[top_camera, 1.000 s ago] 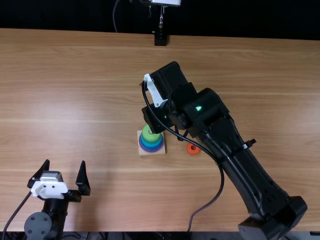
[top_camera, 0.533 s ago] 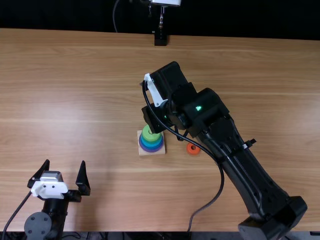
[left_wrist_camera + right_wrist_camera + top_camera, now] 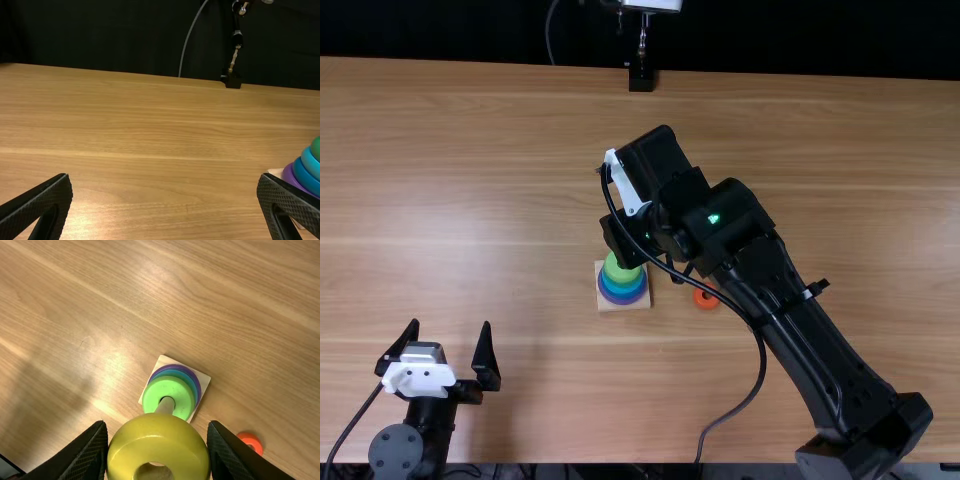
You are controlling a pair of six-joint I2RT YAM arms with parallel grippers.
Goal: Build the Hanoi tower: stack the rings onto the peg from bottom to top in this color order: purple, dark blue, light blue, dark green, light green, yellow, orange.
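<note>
The wooden base (image 3: 624,306) carries a stack with purple (image 3: 624,301) at the bottom, blue rings above it and a light green ring (image 3: 621,271) on top. Over the stack's far right side is my right gripper (image 3: 677,268). In the right wrist view, that gripper (image 3: 157,452) is shut on the yellow ring (image 3: 157,436), close to the peg (image 3: 165,405); whether they touch I cannot tell. An orange ring (image 3: 705,299) lies on the table right of the base. My left gripper (image 3: 448,352) stands open at the near left; its left wrist view shows the gripper (image 3: 165,187) with nothing between the fingers.
The right arm stretches diagonally from the near right over the wooden table (image 3: 470,180), beside the orange ring, with a loose cable below it. A black stand (image 3: 641,76) is at the far edge.
The right arm has shifted slightly left and nearer, with its gripper now covering a bit more of the light green ring. The left arm and the stack have kept still.
</note>
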